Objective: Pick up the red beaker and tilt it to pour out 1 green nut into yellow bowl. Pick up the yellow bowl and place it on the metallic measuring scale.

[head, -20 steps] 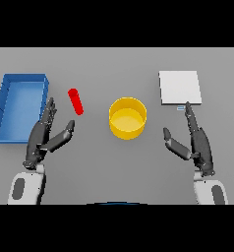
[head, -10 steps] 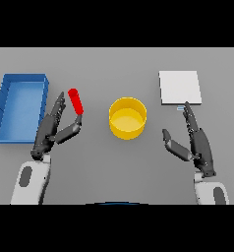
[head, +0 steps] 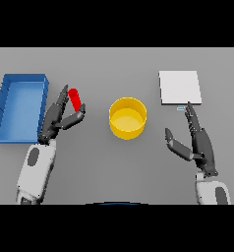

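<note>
The red beaker (head: pixel 75 99) lies on the left half of the table, between the blue bin (head: pixel 20 107) and the yellow bowl (head: pixel 128 117), its long axis running away from the robot and leaning a little toward the bin. The left hand (head: pixel 60 118) is right at it: straight fingers reach up along the beaker's bin side while the thumb comes in just below its near end, so the beaker sits in the fork between them, and the hand is spread, not closed on it. Whether any finger actually touches the red is hard to tell. My guess is the next move hinges on closing across the beaker's short width. The bowl stands near the table's centre, well apart from the metallic scale (head: pixel 180 87) toward the right far side. The right hand (head: pixel 200 142) rests idle just below the scale, fingers extended. No green nut can be made out; the beaker's inside is hidden
</note>
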Robot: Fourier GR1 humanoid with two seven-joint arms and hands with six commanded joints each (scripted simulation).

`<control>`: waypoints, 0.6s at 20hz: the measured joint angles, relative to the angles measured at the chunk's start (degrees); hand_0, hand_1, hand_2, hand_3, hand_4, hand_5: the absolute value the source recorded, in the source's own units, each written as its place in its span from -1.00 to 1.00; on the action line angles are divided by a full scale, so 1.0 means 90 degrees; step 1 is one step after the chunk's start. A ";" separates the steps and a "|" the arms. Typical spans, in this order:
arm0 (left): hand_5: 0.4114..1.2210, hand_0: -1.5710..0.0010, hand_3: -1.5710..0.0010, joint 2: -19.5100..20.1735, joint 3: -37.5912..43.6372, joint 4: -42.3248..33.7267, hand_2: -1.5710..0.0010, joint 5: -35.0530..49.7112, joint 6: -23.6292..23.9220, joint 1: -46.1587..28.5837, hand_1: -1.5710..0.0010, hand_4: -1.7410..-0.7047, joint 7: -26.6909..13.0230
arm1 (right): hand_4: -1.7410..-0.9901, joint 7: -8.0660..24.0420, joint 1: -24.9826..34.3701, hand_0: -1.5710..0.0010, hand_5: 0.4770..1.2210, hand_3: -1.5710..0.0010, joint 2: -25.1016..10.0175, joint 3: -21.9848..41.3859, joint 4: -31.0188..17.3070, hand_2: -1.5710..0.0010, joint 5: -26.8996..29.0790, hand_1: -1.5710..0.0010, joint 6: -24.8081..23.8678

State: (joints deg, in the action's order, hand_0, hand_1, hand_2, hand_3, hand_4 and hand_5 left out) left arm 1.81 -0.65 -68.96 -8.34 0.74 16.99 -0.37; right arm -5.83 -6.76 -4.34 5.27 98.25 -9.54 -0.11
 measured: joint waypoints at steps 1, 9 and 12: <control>-0.25 1.00 1.00 0.0006 0.0075 0.0261 1.00 0.0007 0.0018 0.0185 1.00 -0.21 -0.0006 | 0.07 0.0024 0.0003 1.00 -0.43 1.00 -0.0041 -0.0042 -0.0011 1.00 0.0013 1.00 -0.0002; -0.27 1.00 1.00 0.0063 0.0293 0.1208 1.00 -0.0002 0.0013 0.1095 1.00 -0.18 0.0249 | 0.12 0.0003 -0.0043 1.00 -0.45 1.00 -0.0015 -0.0050 0.0058 1.00 0.0090 1.00 0.0029; -0.23 1.00 1.00 0.0009 0.0346 0.1606 1.00 0.0000 -0.0006 0.1264 1.00 -0.23 0.0452 | 0.16 0.0043 -0.0081 1.00 -0.45 1.00 -0.0062 -0.0056 0.0141 1.00 0.0043 1.00 0.0000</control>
State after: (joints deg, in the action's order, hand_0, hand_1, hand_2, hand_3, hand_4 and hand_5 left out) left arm 1.90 2.46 -54.50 -8.35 0.69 28.37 3.69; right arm -5.44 -7.49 -4.90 4.76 99.52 -9.15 -0.12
